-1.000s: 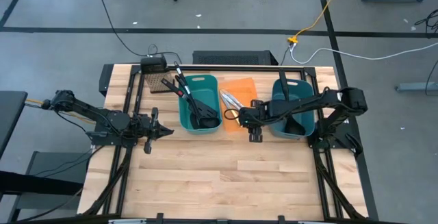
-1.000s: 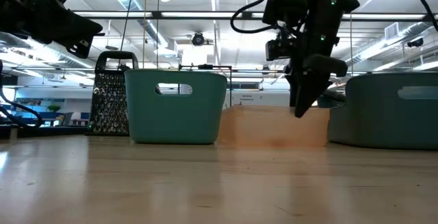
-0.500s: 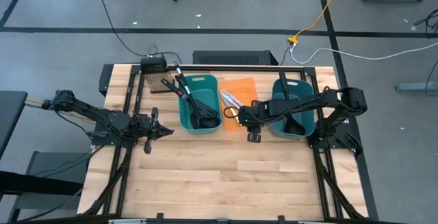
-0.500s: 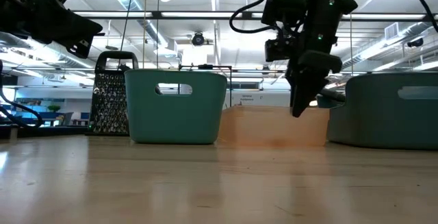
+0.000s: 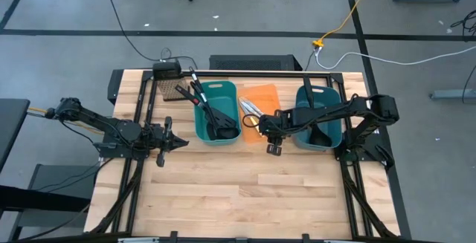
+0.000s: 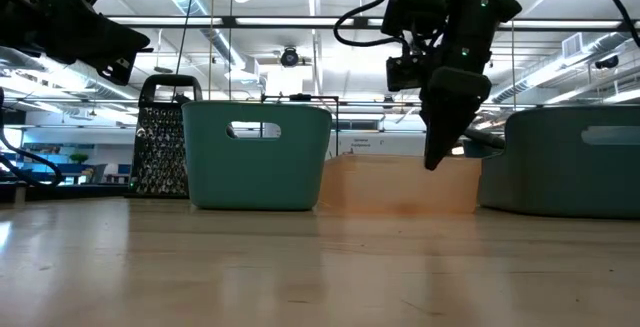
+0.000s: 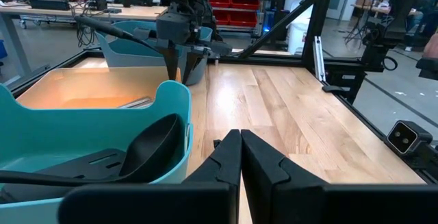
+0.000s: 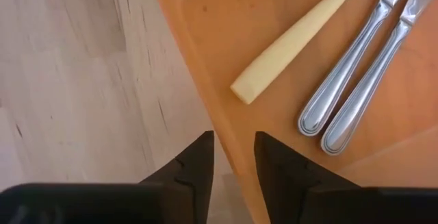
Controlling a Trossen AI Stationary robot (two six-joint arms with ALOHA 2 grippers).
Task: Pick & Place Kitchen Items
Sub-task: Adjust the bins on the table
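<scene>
Wooden tabletop [image 5: 238, 183] filling the near ground, and the right gripper [image 8: 233, 157] is hovering over the orange bin's [image 8: 226, 18] near rim, fingers slightly parted, gripping nothing. Just beyond its tips the yellow-handled knife [image 8: 291, 44] is lying beside two silver table knives [image 8: 356, 80]. Off to the side, the left gripper [image 7: 239, 157] is hanging pinched closed near the teal bin [image 7: 102, 148] holding a black ladle [image 7: 154, 145].

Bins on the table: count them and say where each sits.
3. A teal bin toward the left arm's side, an orange bin in the middle, and a second teal bin on the right, partly covered by the right arm.
</scene>
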